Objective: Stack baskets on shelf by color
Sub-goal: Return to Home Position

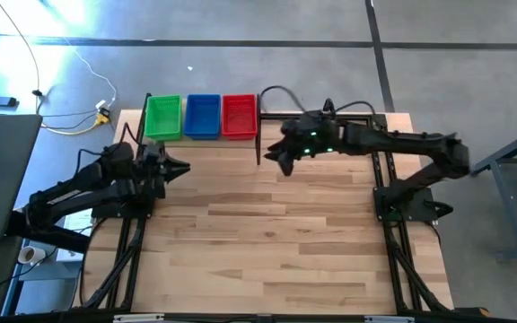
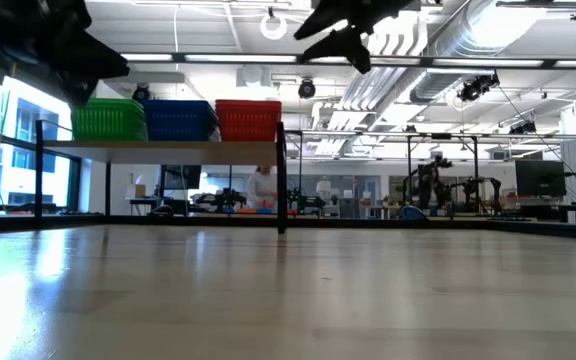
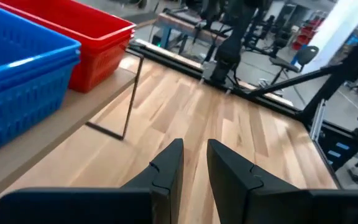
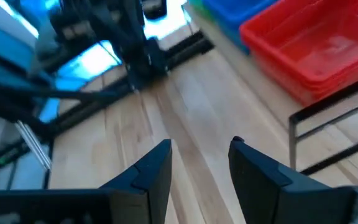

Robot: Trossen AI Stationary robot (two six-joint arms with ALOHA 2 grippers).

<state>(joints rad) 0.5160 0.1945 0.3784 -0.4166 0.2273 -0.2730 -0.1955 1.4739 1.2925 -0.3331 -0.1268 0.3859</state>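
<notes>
At the table's (image 1: 267, 242) eleven o'clock, the shelf (image 2: 158, 150) carries green (image 1: 162, 117), blue (image 1: 202, 116) and red baskets (image 1: 239, 115), side by side in nested stacks. Left gripper (image 1: 185, 168) hangs at ten o'clock, near the green, fingers a slit apart, empty. Right gripper (image 1: 272, 157) hovers at twelve, just beside the shelf's end, fingers spread, empty.

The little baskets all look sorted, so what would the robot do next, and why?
Probably pull both arms back to rest. The green baskets, blue baskets and red baskets already sit in colour stacks on the shelf, and the left end effector and right end effector hang open and empty over the table.
</notes>
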